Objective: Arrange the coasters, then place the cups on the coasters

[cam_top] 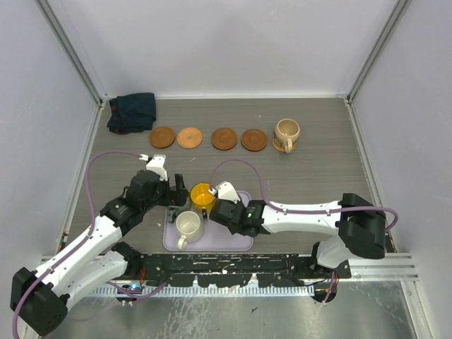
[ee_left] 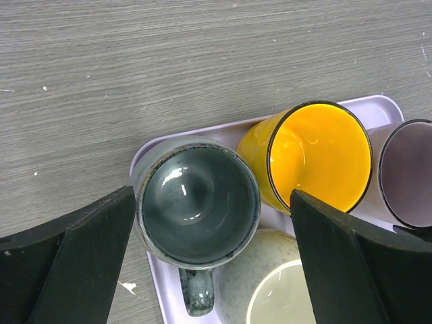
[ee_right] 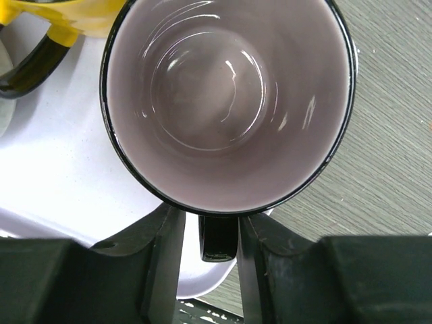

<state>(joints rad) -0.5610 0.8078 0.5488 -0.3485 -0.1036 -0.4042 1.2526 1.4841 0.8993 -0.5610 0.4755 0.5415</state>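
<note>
Right claw (ee_right: 210, 226) narrow astride the handle (ee_right: 218, 237) of the mauve cup (ee_right: 229, 101), on the tray (ee_right: 61, 169) at 6 o'clock of the coasters (cam_top: 224, 138); grip uncertain. Close squarely, lift straight; left claw (ee_left: 209, 223) wide, flanking the grey-green cup (ee_left: 199, 202)

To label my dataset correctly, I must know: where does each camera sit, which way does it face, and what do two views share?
Top external: fixed above and behind the robot, looking down on the table; the left arm and right arm show.
Left wrist: on the left arm, looking down at the grey-green cup; the open left claw frames it.
Right wrist: looking down into the mauve cup; the right claw flanks its handle.
Shared: both wrist views show the yellow cup and lavender tray.
</note>
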